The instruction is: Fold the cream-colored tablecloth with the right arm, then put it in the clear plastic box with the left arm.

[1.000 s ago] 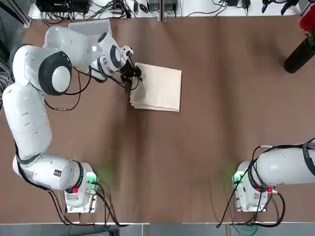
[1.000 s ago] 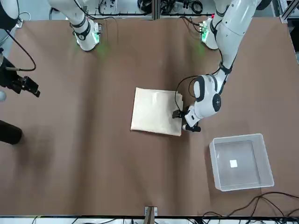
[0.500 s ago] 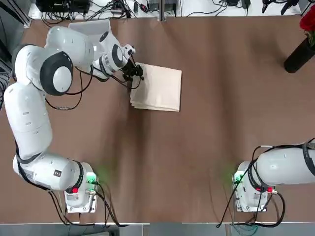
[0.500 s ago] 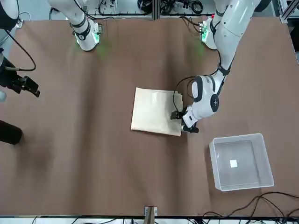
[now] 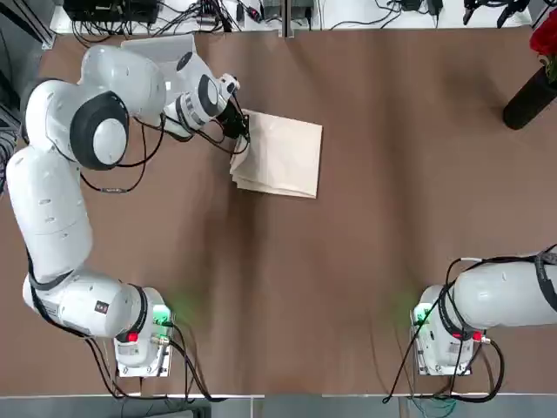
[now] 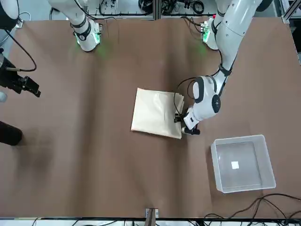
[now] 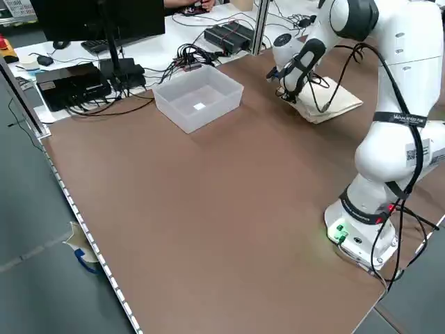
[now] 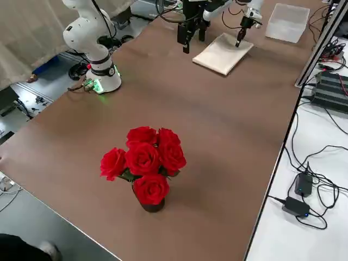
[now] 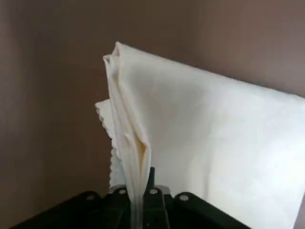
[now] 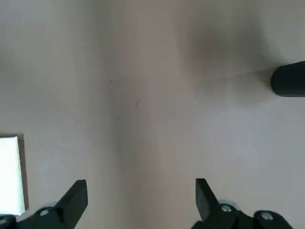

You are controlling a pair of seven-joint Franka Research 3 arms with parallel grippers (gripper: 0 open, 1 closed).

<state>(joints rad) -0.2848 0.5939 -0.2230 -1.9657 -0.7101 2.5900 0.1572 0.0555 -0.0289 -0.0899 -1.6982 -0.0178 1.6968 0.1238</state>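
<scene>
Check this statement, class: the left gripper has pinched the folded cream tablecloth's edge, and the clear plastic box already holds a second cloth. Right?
Not quite. The left gripper does pinch the cream tablecloth, but the front view shows the clear plastic box holding only a small white label.

Left tool (image 6: 178, 118) clamped shut on cream-colored tablecloth (image 6: 156, 113) edge.
</scene>
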